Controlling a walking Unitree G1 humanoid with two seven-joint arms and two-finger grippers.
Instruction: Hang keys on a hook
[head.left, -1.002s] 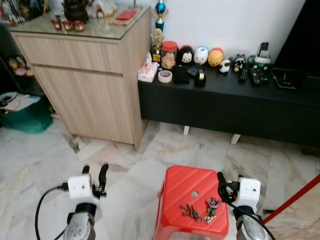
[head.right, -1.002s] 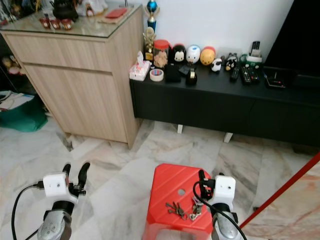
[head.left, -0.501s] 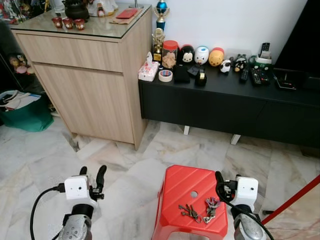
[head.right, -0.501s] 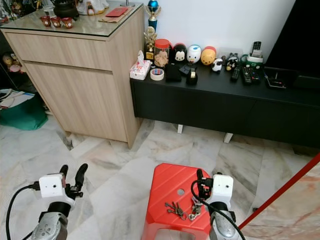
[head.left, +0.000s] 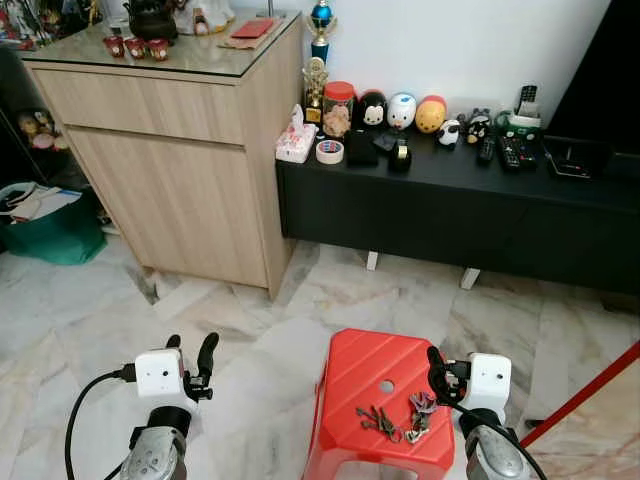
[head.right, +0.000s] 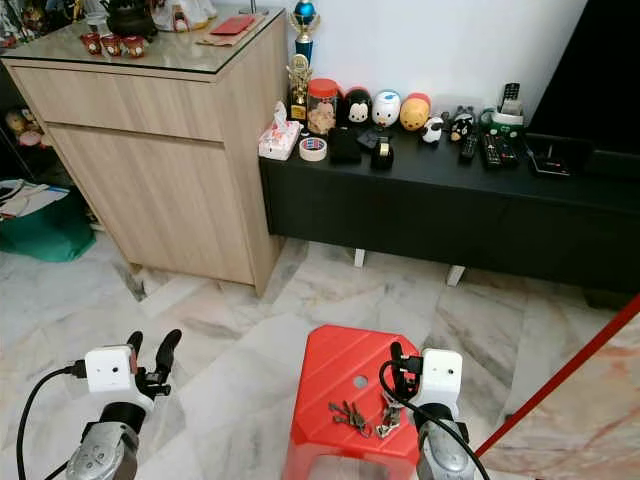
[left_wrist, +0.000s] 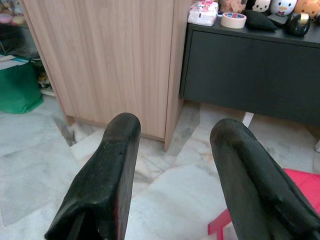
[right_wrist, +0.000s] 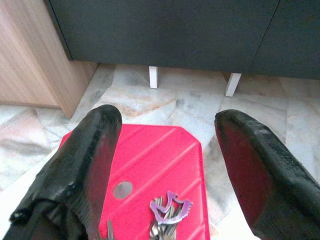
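Keys lie on red stool, right pincer spread above.

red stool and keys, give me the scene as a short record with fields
stool: red stool on the marble floor, in front of the black cabinet
keys: two bunches on the stool top, keys to the left, purple-tagged keys beside them
right gripper: right gripper open, over the stool's right side, just above the purple-tagged keys, holding nothing
left gripper: left gripper open, over the floor left of the stool
hook: none to be made out
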